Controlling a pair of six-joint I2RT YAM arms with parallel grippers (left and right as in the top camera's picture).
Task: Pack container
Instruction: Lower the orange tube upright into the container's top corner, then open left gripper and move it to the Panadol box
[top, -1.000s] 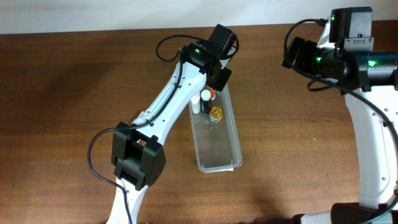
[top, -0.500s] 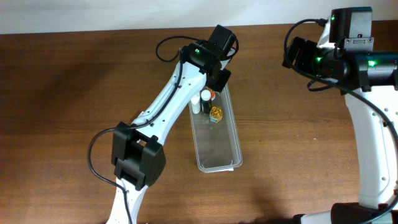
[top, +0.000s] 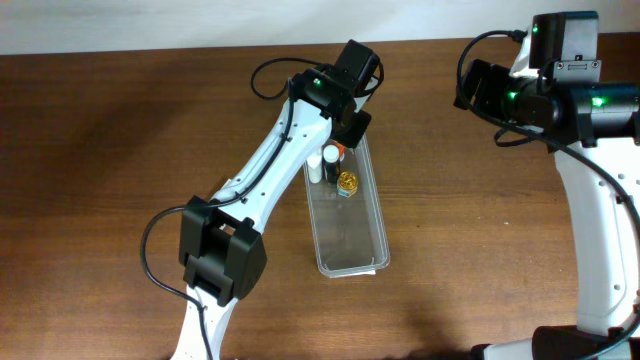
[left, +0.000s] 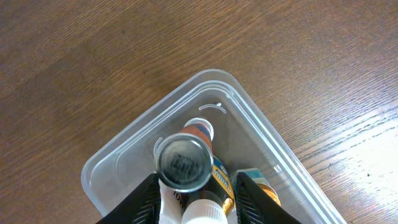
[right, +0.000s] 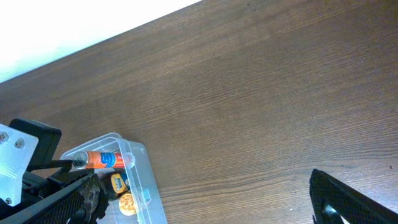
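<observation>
The clear plastic container (top: 350, 268) lies lengthwise at mid-table. My left gripper (top: 340, 140) hangs over its far end. In the left wrist view this gripper (left: 196, 186) has its jaws slightly parted around an upright orange bottle (left: 184, 163) with a grey cap, standing in the container (left: 124, 149). A gap shows between the bottle and the right finger (left: 249, 199). A white-capped bottle (left: 202, 214) and a dark yellow-labelled one (left: 222, 183) stand beside it. My right gripper (right: 205, 205) is wide open over bare wood, holding nothing.
A small jar with a gold lid (top: 347, 182) sits in the container next to the bottles. The near half of the container (top: 345, 235) holds nothing. A white wall edge (top: 150, 25) borders the table's far side. The right arm (top: 590, 200) stands at the right edge.
The left jaws have parted a little around the orange bottle. Neither arm has otherwise moved.
</observation>
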